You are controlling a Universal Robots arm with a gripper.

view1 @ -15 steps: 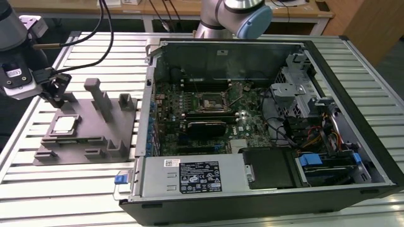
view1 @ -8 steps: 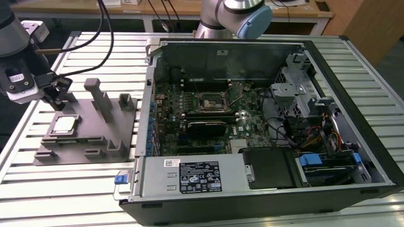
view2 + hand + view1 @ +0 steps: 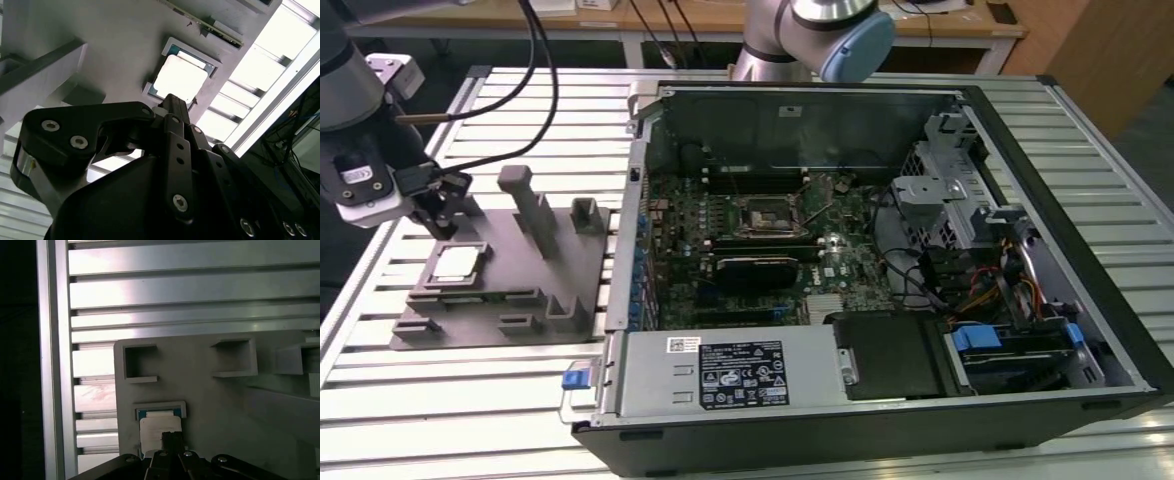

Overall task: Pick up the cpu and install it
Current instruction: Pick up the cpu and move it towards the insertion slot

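The cpu [image 3: 458, 262] is a small pale silver square lying flat in a recess of the grey fixture plate [image 3: 520, 300], at the exterior view's left. My gripper [image 3: 443, 228] hangs just above and slightly behind it, apart from it, its black fingers together and holding nothing. In both wrist views the cpu [image 3: 181, 79] [image 3: 159, 424] lies just beyond the gripper [image 3: 172, 100] [image 3: 171, 436], which covers its near edge. The black square socket [image 3: 767, 215] sits on the motherboard inside the open computer case [image 3: 1067, 150].
Grey upright blocks [image 3: 534, 205] rise from the fixture plate close to the gripper. The case wall [image 3: 638, 200] stands between fixture and motherboard. Cables [image 3: 947, 270] and drive bays fill the case's right side. A slatted metal table [image 3: 440, 400] lies underneath.
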